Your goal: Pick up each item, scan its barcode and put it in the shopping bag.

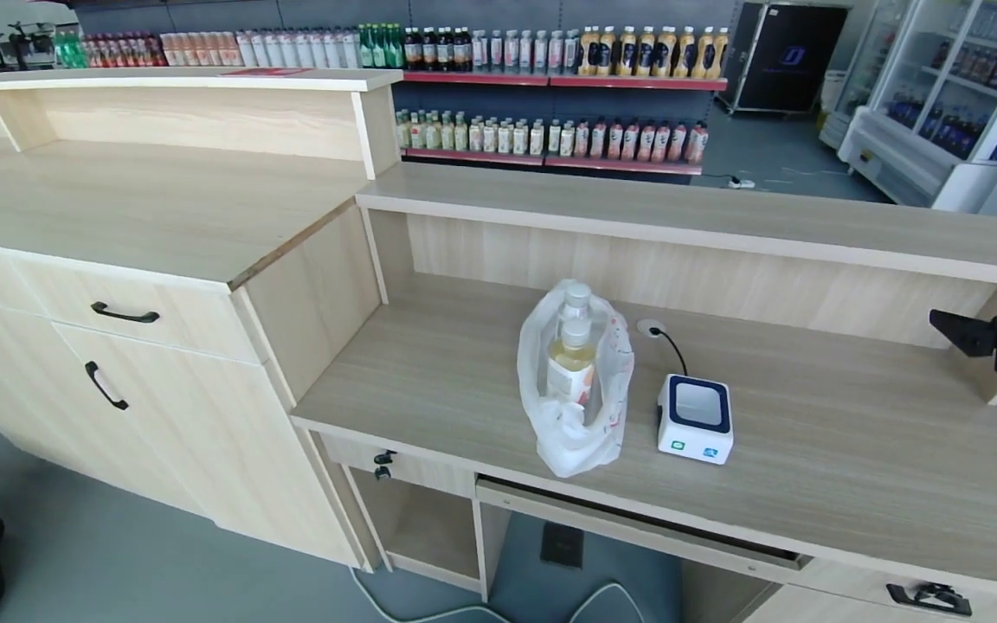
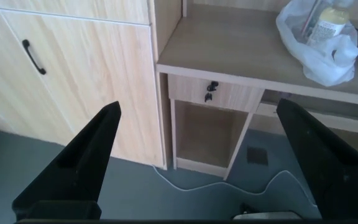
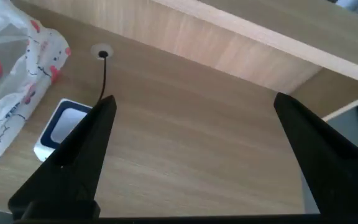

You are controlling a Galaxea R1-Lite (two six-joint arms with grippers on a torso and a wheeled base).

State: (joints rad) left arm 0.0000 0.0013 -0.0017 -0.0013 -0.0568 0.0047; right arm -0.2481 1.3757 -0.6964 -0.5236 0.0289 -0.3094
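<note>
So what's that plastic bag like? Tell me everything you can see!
The shopping bag is thin, see-through white plastic with small red and dark print, crumpled but standing open on the wooden counter. Two white-capped bottles stand upright inside it, the front one holding yellowish drink. The white scanner sits close beside it.

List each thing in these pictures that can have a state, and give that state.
shopping bag: open at the top, standing on the counter, two bottles inside
bottles: upright, capped
scanner: face up, cable attached
left gripper: open, empty
right gripper: open, empty
drawer: shut
cupboard doors: shut
</note>
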